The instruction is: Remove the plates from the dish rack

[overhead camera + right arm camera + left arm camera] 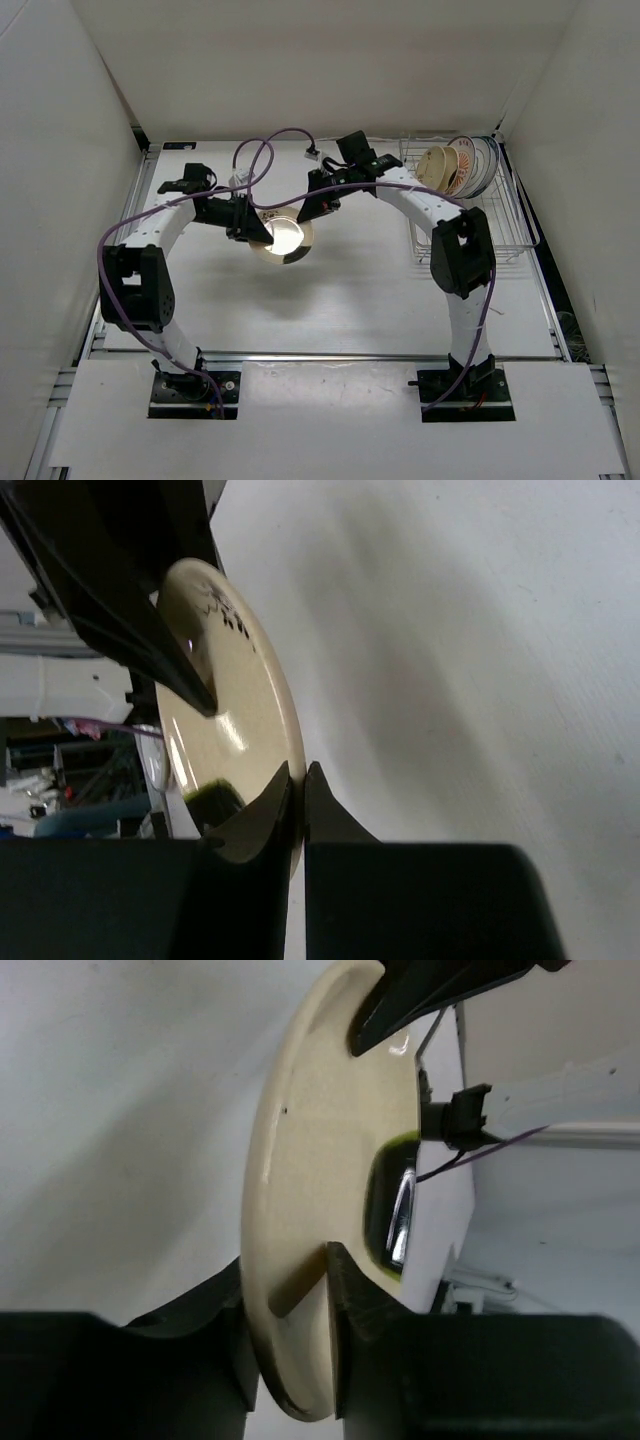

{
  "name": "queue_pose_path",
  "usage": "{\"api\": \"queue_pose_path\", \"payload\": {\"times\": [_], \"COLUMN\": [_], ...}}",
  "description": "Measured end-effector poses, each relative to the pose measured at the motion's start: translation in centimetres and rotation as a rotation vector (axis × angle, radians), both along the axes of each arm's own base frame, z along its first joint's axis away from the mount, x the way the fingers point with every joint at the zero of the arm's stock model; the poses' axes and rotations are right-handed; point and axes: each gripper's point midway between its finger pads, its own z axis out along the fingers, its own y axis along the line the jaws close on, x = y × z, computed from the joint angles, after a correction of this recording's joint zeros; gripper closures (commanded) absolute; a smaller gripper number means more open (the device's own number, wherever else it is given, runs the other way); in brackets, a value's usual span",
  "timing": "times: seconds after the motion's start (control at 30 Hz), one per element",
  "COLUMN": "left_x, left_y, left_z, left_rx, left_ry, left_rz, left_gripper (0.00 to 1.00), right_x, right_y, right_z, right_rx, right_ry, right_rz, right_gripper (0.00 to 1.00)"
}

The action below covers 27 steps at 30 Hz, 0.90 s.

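A cream-yellow plate (283,238) with a dark patch hangs above the table's middle, held at both sides. My left gripper (254,228) is shut on its left rim. In the left wrist view the plate (310,1160) stands edge-on between that gripper's (287,1280) jaws. My right gripper (309,208) is shut on the opposite rim. In the right wrist view the plate (225,710) has its edge pinched in that gripper (297,780). The silver wire dish rack (497,235) stands at the back right. It holds a cream plate (437,165), an orange-patterned plate (463,166) and a blue-rimmed plate (486,165), all upright.
White walls close in the table on the left, back and right. Purple cables (262,160) loop above the table near the back. The right arm's elbow (460,250) overlaps the rack's near left side.
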Motion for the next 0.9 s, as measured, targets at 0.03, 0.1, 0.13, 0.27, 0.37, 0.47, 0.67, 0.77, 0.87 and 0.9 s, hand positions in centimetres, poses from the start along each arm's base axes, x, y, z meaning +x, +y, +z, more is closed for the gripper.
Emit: {"api": "queue_pose_path", "payload": {"times": [0.03, 0.1, 0.13, 0.27, 0.37, 0.47, 0.67, 0.77, 0.87, 0.9], "left_x": [0.0, 0.1, 0.4, 0.4, 1.0, 1.5, 3.0, 4.8, 8.2, 9.6], "left_y": [0.0, 0.1, 0.3, 0.4, 0.9, 1.8, 3.7, 5.2, 7.4, 8.3], "left_z": [0.0, 0.2, 0.2, 0.2, -0.1, -0.2, -0.4, -1.2, -2.4, -2.8], "left_rx": [0.000, 0.002, 0.003, 0.013, 0.077, 0.161, 0.224, 0.194, 0.140, 0.112], "left_ry": [0.004, 0.022, 0.022, 0.024, -0.014, -0.045, -0.016, 0.065, 0.153, 0.180], "left_rz": [0.001, 0.014, 0.023, 0.028, 0.057, 0.121, 0.267, 0.334, 0.403, 0.426], "left_gripper": [0.80, 0.90, 0.90, 0.90, 0.90, 0.90, 0.90, 0.90, 0.90, 0.90], "right_x": [0.0, 0.0, 0.1, 0.4, 0.8, 0.6, -2.1, -2.7, -3.3, -3.4], "right_y": [0.1, 0.1, 0.3, 0.2, -0.4, -2.1, -8.3, -12.2, -16.9, -18.4], "right_z": [-0.1, -0.1, 0.0, -0.5, -1.1, -1.5, 1.4, 3.3, 4.4, 4.6], "right_rx": [-0.004, 0.005, 0.012, -0.006, -0.071, -0.152, -0.240, -0.255, -0.291, -0.307], "right_ry": [-0.004, -0.027, -0.050, -0.085, -0.099, -0.147, -0.250, -0.316, -0.362, -0.371], "right_rz": [-0.003, 0.016, 0.022, 0.018, -0.026, -0.075, -0.167, -0.228, -0.290, -0.308], "right_gripper": [1.00, 1.00, 1.00, 0.72, 0.28, 0.19, 0.12, 0.08, 0.06, 0.06]}}
